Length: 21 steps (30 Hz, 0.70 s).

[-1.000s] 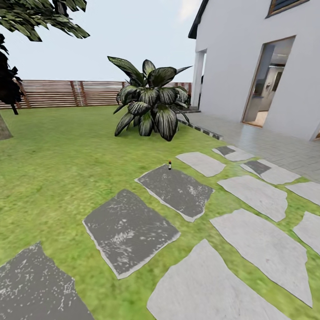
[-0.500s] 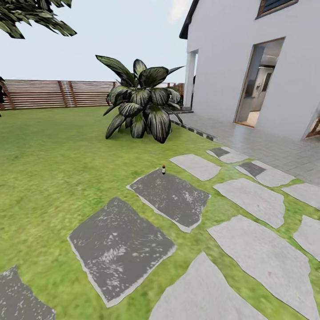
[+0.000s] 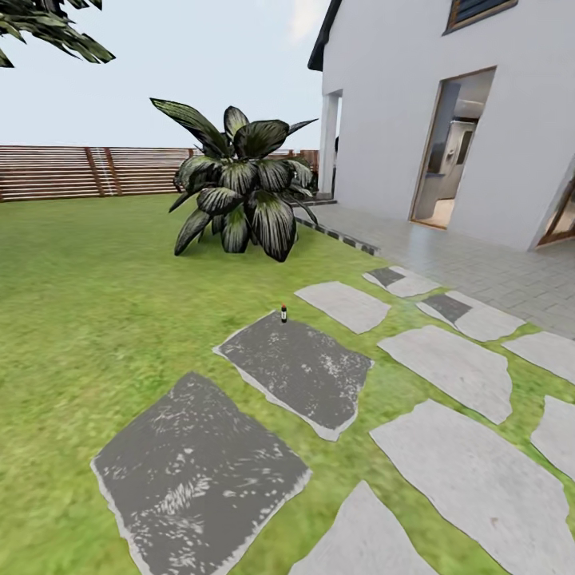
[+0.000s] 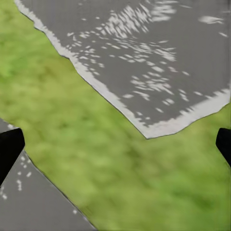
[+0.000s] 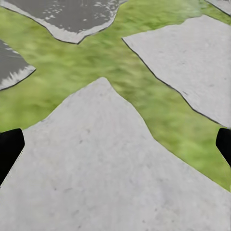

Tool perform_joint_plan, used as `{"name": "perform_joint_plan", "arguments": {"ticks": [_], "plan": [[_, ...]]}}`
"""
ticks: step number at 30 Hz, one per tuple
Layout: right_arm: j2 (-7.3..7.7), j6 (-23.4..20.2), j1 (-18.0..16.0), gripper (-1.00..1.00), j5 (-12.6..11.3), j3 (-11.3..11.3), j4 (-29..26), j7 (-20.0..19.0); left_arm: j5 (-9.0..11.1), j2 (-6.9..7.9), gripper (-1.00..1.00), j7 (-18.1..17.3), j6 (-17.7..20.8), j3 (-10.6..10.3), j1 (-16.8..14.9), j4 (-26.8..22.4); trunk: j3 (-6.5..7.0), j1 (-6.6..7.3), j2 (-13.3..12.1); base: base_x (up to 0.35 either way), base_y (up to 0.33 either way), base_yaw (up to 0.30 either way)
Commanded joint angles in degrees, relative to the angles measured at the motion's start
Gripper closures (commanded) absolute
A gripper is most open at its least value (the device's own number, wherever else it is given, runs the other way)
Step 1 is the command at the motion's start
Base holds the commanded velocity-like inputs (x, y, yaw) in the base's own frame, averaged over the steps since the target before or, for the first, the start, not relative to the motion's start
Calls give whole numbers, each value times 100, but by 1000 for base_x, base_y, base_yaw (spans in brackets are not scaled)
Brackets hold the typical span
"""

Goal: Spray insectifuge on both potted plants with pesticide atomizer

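1. We see the pesticide atomizer (image 3: 283, 313), a tiny dark bottle with a red top, standing upright at the far edge of a dark mottled stepping stone (image 3: 295, 370).
2. Around it the lawn (image 3: 96, 303) is a soft, patchy green, set with irregular flat slabs: dark speckled ones to our left, pale smooth grey ones (image 3: 447, 363) to our right.
3. Beyond stands a big plant (image 3: 235, 192) of broad, pointed, striped dark leaves, with a brown slatted fence (image 3: 72, 171) behind and a white house wall (image 3: 399, 104) with an open doorway.
4. Our left gripper (image 4: 115, 144) shows black fingertips (image 4: 9, 147) spread wide apart over grass and a dark slab, holding nothing.
5. Our right gripper (image 5: 115, 144) is likewise released above a pale slab (image 5: 96, 173).
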<state>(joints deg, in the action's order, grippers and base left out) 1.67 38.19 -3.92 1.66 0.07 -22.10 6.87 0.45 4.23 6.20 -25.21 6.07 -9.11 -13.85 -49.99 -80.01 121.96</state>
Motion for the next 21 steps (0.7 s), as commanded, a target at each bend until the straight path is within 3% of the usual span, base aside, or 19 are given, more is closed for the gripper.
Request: {"name": "perform_joint_plan", "arguments": {"ticks": [1,21], "plan": [[0,13,-3,-100,19,2,4,24,5,-1,-100,4,-19,8,-3,5,-5,-3,2,339,0,-1],[0,13,-3,-100,19,2,4,25,-1,-1,-100,3,-19,9,-5,5,-5,-3,2,339,0,0]]}}
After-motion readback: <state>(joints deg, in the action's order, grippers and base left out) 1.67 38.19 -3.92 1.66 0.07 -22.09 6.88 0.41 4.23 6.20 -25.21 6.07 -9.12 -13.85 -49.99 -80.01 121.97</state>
